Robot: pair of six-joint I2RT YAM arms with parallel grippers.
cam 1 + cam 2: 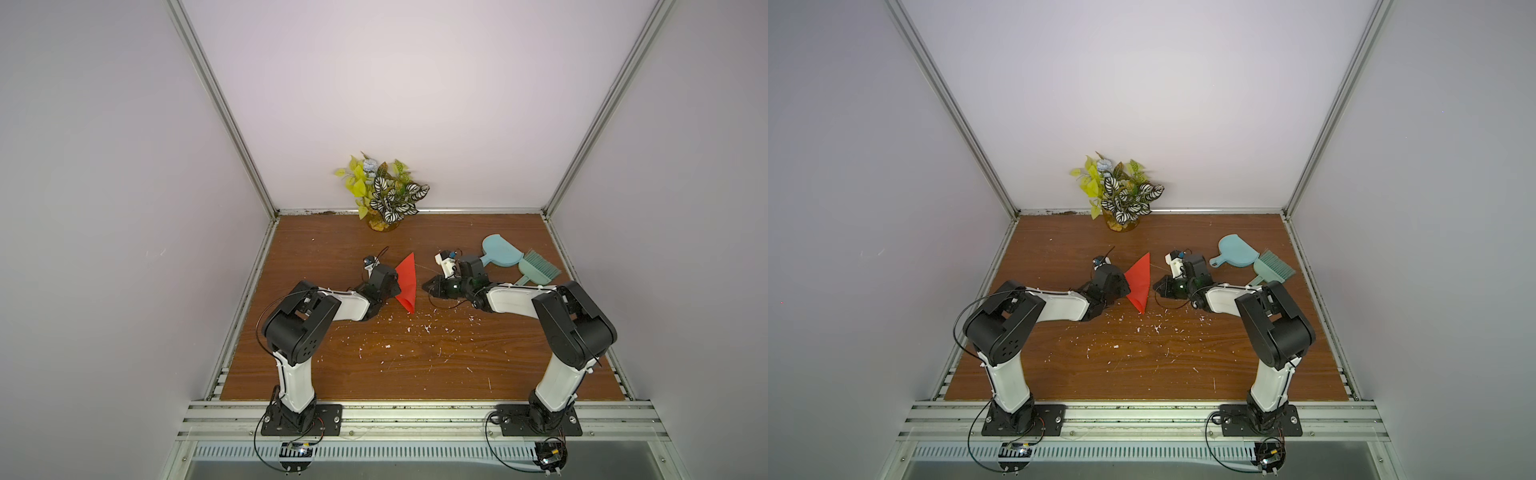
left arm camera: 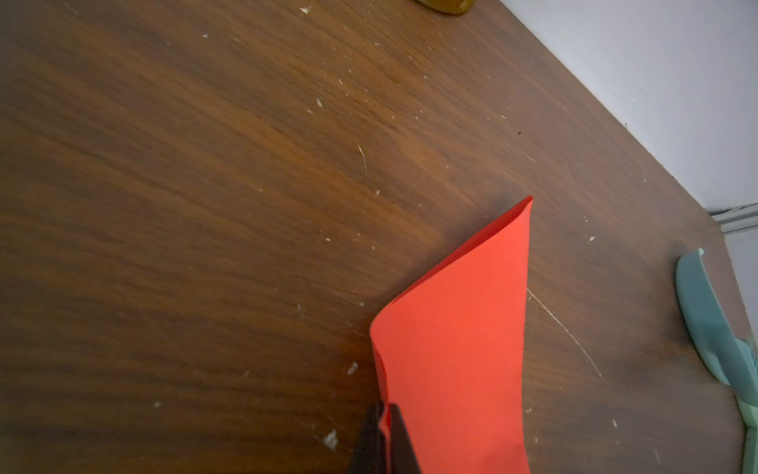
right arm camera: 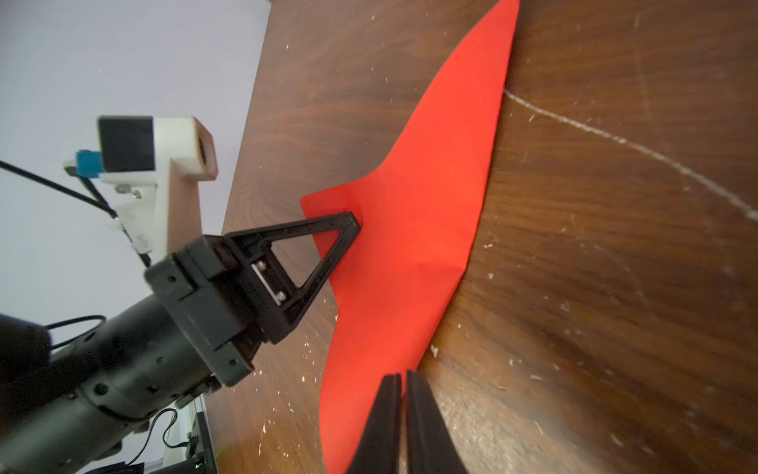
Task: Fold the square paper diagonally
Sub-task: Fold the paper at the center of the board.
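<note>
You have the left gripper [image 3: 352,224] clamped on the square paper [image 1: 406,286]: its black fingers [image 2: 396,435] are closed on the red-orange sheet at the corner nearest that arm, and the left wrist view shows the paper pinched between them. The sheet is doubled over into a long triangle near the middle of the wooden table [image 1: 415,365], between your two grippers, with one tip pointing toward the potted plant [image 1: 384,191] at the back wall and the other toward the front. It is only loosely folded; beside the pinch the layers curve round rather than lying creased, and they stand slightly apart at the far tip. The long edge on the right arm's side lies down on the wood. Your right gripper [image 1: 424,286] sits low just beside that edge, its jaws drawn almost together with only a thin slit between them and nothing in it; I cannot tell whether its tips touch the paper. A light blue dustpan [image 1: 500,251] and a brush [image 1: 540,270] lie behind the right arm, well apart from the paper, and white scraps [image 1: 426,328] dot the table in front of it.
</note>
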